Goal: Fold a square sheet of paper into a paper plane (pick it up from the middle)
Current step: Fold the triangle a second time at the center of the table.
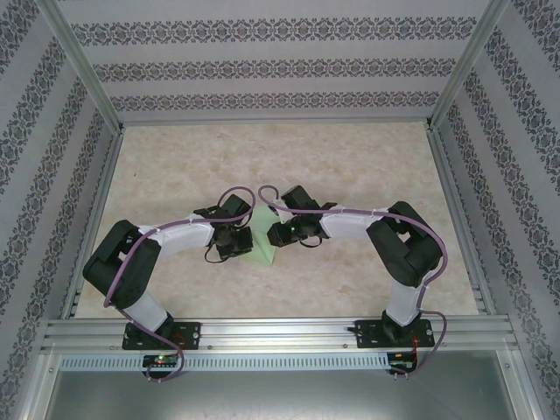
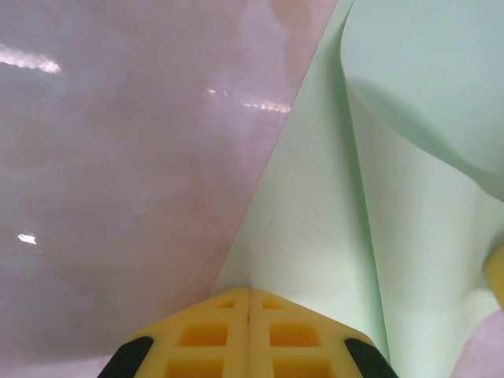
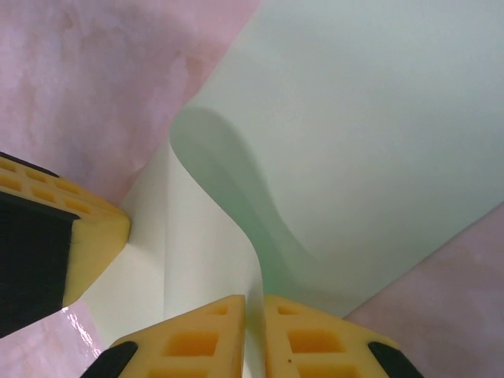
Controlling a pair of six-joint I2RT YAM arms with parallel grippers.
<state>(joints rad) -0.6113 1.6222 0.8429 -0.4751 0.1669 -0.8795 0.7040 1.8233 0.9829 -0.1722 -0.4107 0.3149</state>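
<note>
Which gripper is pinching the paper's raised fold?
The right gripper: the green paper sheet curls up between its fingers. The left gripper, shut, sits at its edge.

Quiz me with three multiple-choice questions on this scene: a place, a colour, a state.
1. Where is the thin pale mint-green sheet of paper?
A) mid-table, between the two arms' jaws
B) far left corner
C) against the back wall
2. What colour are the jaws' pads?
A) blue
B) yellow
C) red
3. How does the paper lie?
A) fully flat
B) crumpled into a ball
C) one flap curling up
Answers: A, the top view shows it there; B, both wrist views show yellow; C, a flap arches above the beige marbled table.
</note>
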